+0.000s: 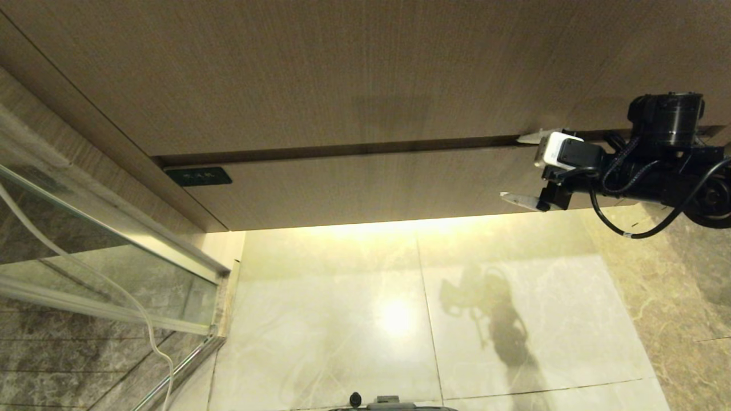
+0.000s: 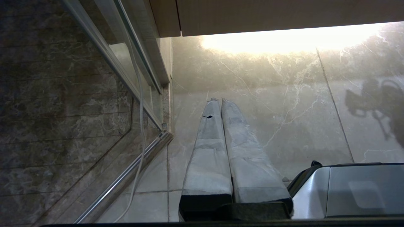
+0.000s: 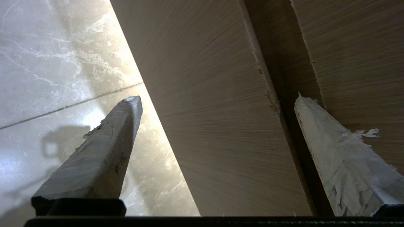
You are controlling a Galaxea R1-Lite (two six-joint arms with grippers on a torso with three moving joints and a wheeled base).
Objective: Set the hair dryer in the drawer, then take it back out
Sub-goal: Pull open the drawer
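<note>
The drawer (image 1: 371, 182) is a light wood-grain front with a small dark label (image 1: 198, 176) at its left end, and it sits pushed in under the taller wood panel (image 1: 342, 74). My right gripper (image 1: 514, 167) is at the drawer's right end, open wide. One fingertip (image 1: 524, 138) lies at the dark gap above the front, the other (image 1: 507, 196) just below its lower edge. In the right wrist view the drawer front (image 3: 214, 110) fills the space between the spread fingers of the gripper (image 3: 217, 98). The hair dryer is out of view. My left gripper (image 2: 220, 101) hangs shut over the floor.
A glass shower door in a metal frame (image 1: 114, 268) stands at the left, with a white cable (image 1: 154, 337) hanging beside it. Pale marble floor tiles (image 1: 400, 319) lie below the cabinet, lit by a strip under it. My base (image 2: 356, 189) shows beside the left gripper.
</note>
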